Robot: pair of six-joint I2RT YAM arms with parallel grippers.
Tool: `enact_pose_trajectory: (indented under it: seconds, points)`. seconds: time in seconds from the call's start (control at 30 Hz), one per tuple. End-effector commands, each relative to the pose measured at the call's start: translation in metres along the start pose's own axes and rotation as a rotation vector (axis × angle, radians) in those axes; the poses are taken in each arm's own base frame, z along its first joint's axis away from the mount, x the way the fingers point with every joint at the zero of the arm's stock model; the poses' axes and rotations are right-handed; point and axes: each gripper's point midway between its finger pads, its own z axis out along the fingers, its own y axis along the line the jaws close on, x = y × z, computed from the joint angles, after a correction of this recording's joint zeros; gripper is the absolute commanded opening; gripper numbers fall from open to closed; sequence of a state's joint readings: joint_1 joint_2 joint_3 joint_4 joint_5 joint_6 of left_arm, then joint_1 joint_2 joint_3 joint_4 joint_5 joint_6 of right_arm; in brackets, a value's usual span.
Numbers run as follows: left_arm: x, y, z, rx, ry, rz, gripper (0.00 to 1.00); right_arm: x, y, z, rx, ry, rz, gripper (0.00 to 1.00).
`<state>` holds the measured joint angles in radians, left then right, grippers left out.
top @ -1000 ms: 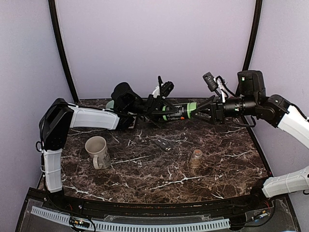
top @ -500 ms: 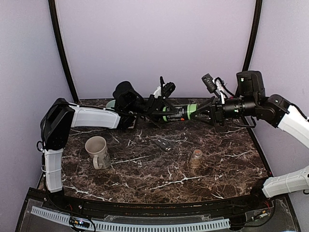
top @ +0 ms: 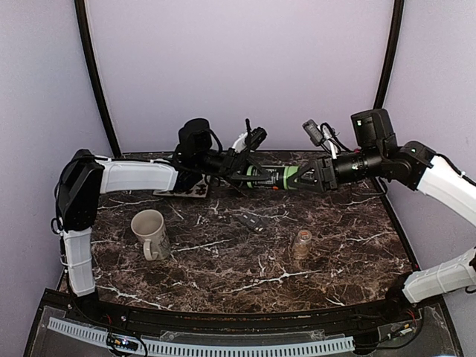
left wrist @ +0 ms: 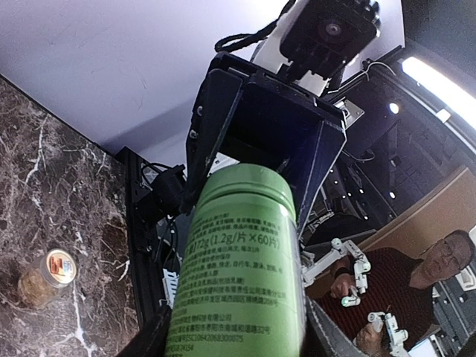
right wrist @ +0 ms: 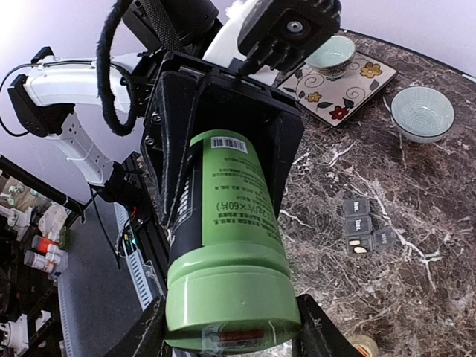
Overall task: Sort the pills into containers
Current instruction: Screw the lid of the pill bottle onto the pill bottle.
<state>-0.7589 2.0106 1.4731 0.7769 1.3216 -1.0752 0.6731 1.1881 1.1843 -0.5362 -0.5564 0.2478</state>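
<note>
— Bottle first: where is the green bottle?
— Up in the air over the back of the surface, lying on its side. The left gripper has the bottom end and the right gripper has the cap end.
— Are the grippers shut tight?
— Each one is partly closed, with its fingers pressed on the sides of the bottle. From above, the fingers hide both ends.
— Can you see pills in it?
— No. The bottle is not see-through, and its small writing is too tiny to read from above. Its bottom is cut off in the left wrist view.
— What lies below?
— A pill box on the surface, too small from above to tell what is in it. Near it stands a little jar with a lid. A mug sits well to the left. Two bowls are at the back, one on a flowered mat. From above, the left arm covers most of them.
</note>
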Motion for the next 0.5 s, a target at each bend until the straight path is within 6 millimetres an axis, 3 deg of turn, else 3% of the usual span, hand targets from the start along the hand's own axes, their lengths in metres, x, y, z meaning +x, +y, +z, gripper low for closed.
enact_pose_trajectory:
  seconds: [0.0, 0.47]
  points:
    - [-0.028, -0.077, 0.036, -0.03, -0.101, 0.356, 0.0, -0.024, 0.024, 0.026, -0.163, -0.026, 0.121, 0.15]
    - [-0.036, -0.094, 0.027, -0.136, -0.206, 0.539, 0.0, -0.037, 0.015, 0.029, -0.247, -0.033, 0.429, 0.11]
